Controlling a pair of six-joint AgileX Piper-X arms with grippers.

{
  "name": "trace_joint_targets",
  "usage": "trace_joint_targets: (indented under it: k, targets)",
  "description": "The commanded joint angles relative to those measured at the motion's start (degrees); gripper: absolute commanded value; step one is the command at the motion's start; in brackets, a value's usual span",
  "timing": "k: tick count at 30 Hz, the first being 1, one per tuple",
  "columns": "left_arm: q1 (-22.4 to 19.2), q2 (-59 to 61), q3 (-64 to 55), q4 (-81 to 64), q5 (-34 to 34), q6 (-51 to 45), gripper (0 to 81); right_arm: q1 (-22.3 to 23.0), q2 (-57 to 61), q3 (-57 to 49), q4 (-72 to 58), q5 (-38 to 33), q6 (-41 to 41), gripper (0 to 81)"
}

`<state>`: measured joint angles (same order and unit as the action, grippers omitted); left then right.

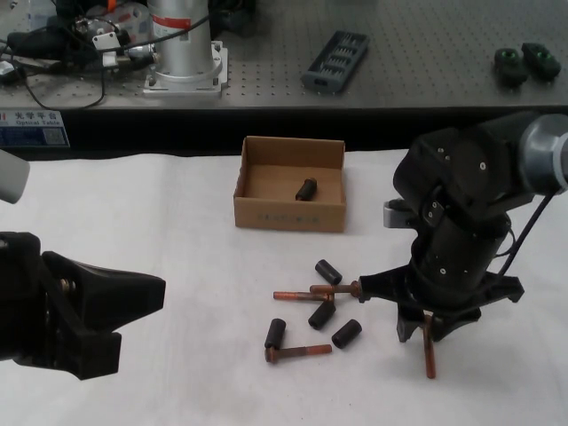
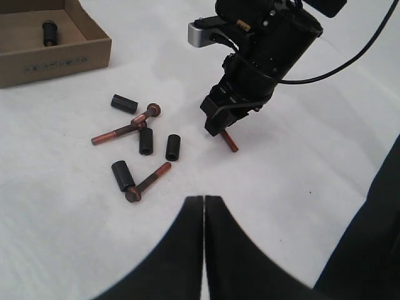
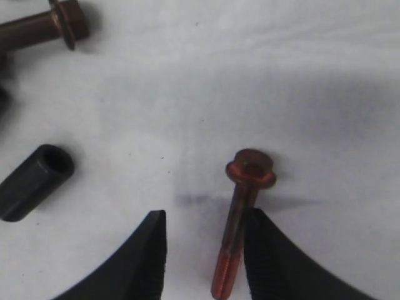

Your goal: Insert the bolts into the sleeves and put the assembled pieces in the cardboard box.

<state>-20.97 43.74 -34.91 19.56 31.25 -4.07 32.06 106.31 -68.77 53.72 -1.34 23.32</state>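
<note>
The right gripper (image 3: 205, 215) is open over the white cloth (image 1: 133, 222), its fingers astride a bolt (image 3: 236, 225) that touches one finger only. The left gripper (image 2: 204, 200) is closed and empty, well apart. Loose sleeves (image 1: 321, 314) and bolts (image 1: 299, 351) lie near the cardboard box (image 1: 288, 215), which contains one black piece (image 1: 306, 189).

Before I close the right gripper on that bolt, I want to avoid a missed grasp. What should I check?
1. The bolt lies between the fingers of the right gripper: ok.
2. The bolt is centred in the gap: not ok, it sits against one finger, with space on the other side.
3. The nearest sleeve is clear of the fingers: ok.
4. The left gripper is shut and apart from the parts: ok.
5. The cardboard box is open, with room inside: ok.
6. The bolt rests flat on the cloth: ok.
</note>
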Motion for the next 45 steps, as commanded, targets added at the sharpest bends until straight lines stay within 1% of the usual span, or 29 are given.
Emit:
trace_joint_targets:
  k: [1,21,26,28,29,31,35,36,40,43,45]
  targets:
    - [0.17,-0.47,-0.07,-0.35,-0.15,-0.65,0.7,0.11,-1.03,-0.27,-0.59,2.53,-0.15,30.4]
    - [0.17,-0.47,-0.07,-0.35,-1.06,0.28,0.7,0.11,3.49,-0.09,-2.49,2.93,0.24,30.4]
    - [0.17,-0.47,-0.07,-0.35,-1.06,0.28,0.7,0.11,4.18,-0.09,-0.77,2.93,3.59,30.3]
    - [0.17,-0.47,-0.07,-0.35,-1.06,0.28,0.7,0.11,4.22,-0.09,-0.23,3.03,4.75,27.9]
    - [0.17,-0.47,-0.07,-0.35,-1.06,0.28,0.7,0.11,4.22,-0.09,-0.16,3.21,5.02,24.9]
    - [0.17,-0.47,-0.07,-0.35,-1.06,0.28,0.7,0.11,4.22,-0.09,-0.18,3.20,5.01,17.6]
    - [0.17,-0.47,-0.07,-0.35,-1.06,0.28,0.7,0.11,4.22,-0.09,-0.18,3.20,5.01,0.2]
    - [0.17,-0.47,-0.07,-0.35,-1.06,0.28,0.7,0.11,4.22,-0.09,-0.18,3.20,5.01,3.1]
    - [0.17,-0.47,-0.07,-0.35,-1.06,0.28,0.7,0.11,4.22,-0.09,-0.46,3.35,4.59,2.8]
    - [0.17,-0.47,0.33,-0.35,-1.06,0.80,0.7,0.11,3.92,-0.09,-1.08,3.35,1.14,2.8]
    - [0.17,-0.35,0.39,-0.05,-1.06,3.20,0.7,0.11,3.01,-0.09,-1.12,2.79,-0.78,2.8]
